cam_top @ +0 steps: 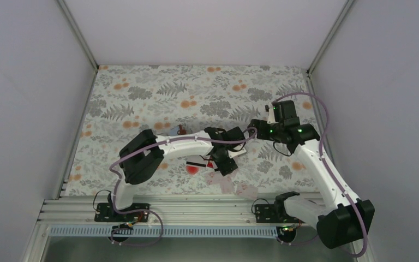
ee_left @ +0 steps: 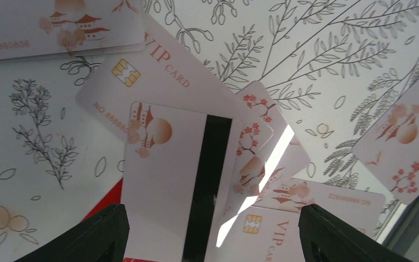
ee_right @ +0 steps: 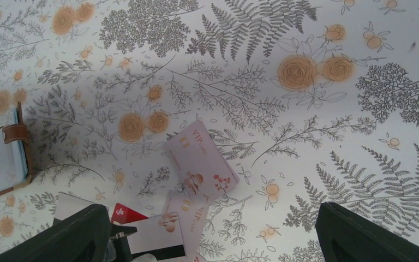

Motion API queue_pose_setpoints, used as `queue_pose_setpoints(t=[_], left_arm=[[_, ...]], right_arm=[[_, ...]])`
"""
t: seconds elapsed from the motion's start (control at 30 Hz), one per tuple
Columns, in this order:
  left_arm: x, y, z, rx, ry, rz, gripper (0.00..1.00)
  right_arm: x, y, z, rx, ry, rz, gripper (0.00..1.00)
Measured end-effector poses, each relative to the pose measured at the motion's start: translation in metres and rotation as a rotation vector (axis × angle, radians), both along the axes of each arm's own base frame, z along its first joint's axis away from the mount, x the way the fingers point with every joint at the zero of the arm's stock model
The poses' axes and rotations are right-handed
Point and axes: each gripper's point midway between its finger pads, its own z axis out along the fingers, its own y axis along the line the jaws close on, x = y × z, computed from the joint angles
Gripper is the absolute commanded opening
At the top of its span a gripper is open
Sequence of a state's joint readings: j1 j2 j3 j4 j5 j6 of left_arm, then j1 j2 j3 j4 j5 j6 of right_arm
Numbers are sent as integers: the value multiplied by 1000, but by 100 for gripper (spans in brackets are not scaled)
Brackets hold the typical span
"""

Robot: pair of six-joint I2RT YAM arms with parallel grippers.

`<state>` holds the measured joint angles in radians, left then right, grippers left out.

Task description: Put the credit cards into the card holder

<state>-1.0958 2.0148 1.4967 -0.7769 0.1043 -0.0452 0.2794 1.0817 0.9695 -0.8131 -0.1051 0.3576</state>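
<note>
Credit cards (ee_left: 180, 180) overlapping | card holder (ee_right: 3, 158) cropped | left end effector (ee_left: 210, 221), right end effector (ee_right: 213, 221) released

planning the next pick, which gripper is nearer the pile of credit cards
Left. The left gripper hovers open directly over the credit cards; the right gripper hangs farther off, with them low in its view.

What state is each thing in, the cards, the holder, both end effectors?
Credit cards: loose, overlapping on the tablecloth.
Red card: partly under other cards.
Card holder: lying closed, apart from the cards.
Left end effector: open, empty, above the cards.
Right end effector: open, empty.
</note>
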Motion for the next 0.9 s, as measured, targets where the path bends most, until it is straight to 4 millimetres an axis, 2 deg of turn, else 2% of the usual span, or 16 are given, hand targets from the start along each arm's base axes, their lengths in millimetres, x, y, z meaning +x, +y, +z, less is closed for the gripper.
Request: queue_pose_setpoints(t=[0.3, 0.63, 0.77, 0.9], left_arm=[[8, 9, -7, 78, -48, -40, 77], [15, 16, -20, 101, -20, -57, 75], [19, 18, -30, 114, -8, -66, 73], [21, 17, -31, 109, -4, -75, 69]], right_arm=[[-5, 1, -3, 18, 26, 7, 96], [-9, 4, -4, 38, 46, 22, 97], [-10, 5, -4, 44, 50, 25, 97], [-10, 5, -4, 47, 52, 24, 97]])
